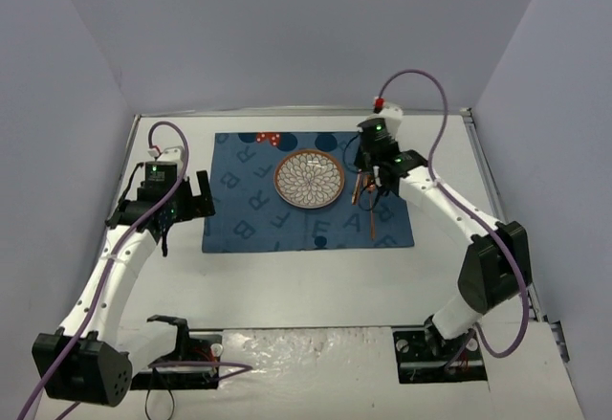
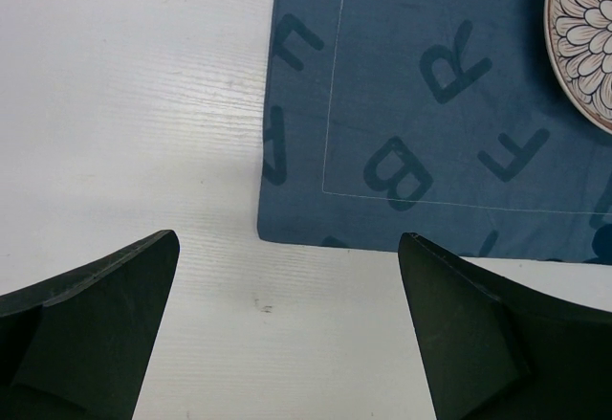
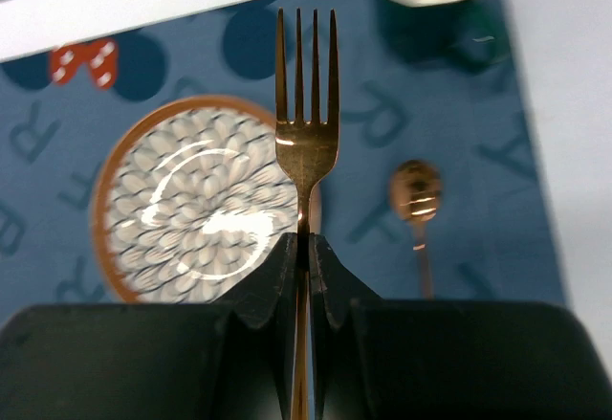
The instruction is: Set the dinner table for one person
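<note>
One fork (image 3: 306, 104) pinched tight in the right claw (image 3: 302, 240), held above the blue mat (image 1: 249, 214) between plate (image 1: 309, 179) and spoon (image 3: 415, 192). Left claw (image 2: 287, 238) spread wide over bare white worktop (image 1: 316, 286), which carries the mat.

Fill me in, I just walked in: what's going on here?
The right gripper, jaws shut on a copper fork, holds it above the blue placemat beside the patterned plate. A spoon lies on the placemat right of the plate. The left gripper, jaws open and empty, hovers over the white table at the placemat's left edge.
</note>
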Available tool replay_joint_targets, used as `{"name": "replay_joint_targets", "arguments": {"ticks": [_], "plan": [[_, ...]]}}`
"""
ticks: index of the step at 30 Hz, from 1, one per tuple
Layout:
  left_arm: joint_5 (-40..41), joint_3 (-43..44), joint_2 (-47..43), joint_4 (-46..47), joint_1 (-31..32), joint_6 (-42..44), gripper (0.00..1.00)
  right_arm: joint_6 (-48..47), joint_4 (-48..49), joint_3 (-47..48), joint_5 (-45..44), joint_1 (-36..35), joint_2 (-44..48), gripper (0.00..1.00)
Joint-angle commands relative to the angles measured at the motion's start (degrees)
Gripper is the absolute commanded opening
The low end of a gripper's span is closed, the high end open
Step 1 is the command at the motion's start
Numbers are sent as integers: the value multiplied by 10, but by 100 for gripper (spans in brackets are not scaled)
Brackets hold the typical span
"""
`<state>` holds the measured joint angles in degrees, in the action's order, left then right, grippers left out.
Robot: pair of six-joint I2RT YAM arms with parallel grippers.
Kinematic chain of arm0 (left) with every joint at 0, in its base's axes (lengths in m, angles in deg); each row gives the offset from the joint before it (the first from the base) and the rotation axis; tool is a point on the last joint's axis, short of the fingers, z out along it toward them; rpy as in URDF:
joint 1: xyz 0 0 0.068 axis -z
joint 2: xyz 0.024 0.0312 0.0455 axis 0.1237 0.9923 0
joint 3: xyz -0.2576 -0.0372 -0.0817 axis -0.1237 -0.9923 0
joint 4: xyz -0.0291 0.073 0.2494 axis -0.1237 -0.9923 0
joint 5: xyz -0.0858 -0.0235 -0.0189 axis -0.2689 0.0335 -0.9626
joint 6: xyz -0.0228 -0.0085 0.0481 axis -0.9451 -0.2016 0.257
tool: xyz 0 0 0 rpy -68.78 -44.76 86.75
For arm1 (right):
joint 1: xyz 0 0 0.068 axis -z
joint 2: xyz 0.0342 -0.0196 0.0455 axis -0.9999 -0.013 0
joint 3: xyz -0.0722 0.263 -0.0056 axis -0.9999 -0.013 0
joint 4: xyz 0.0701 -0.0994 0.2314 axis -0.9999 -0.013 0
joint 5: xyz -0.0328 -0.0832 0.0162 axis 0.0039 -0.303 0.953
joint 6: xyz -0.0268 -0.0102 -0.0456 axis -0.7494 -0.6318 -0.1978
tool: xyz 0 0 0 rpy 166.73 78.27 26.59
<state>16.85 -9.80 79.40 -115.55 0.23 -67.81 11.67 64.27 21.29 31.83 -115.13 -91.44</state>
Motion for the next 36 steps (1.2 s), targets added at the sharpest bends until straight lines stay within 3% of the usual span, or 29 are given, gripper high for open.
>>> {"name": "replay_joint_targets", "arguments": {"ticks": [1, 6, 15, 23, 36], "plan": [[55, 28, -38, 1, -2, 17, 97, 21, -39, 145, -9, -115, -116, 0], [87, 23, -63, -12, 1, 17, 97, 20, -80, 307, -5, -197, -245, 0], [129, -17, -95, -25, 1, 4, 97, 55, -106, 483, -4, -264, -420, 0], [161, -24, -100, -22, 0, 1, 97, 78, -109, 524, -3, -270, -483, 0], [143, -26, -97, -16, 0, 2, 97, 137, -106, 509, -1, -269, -490, 0]]}}
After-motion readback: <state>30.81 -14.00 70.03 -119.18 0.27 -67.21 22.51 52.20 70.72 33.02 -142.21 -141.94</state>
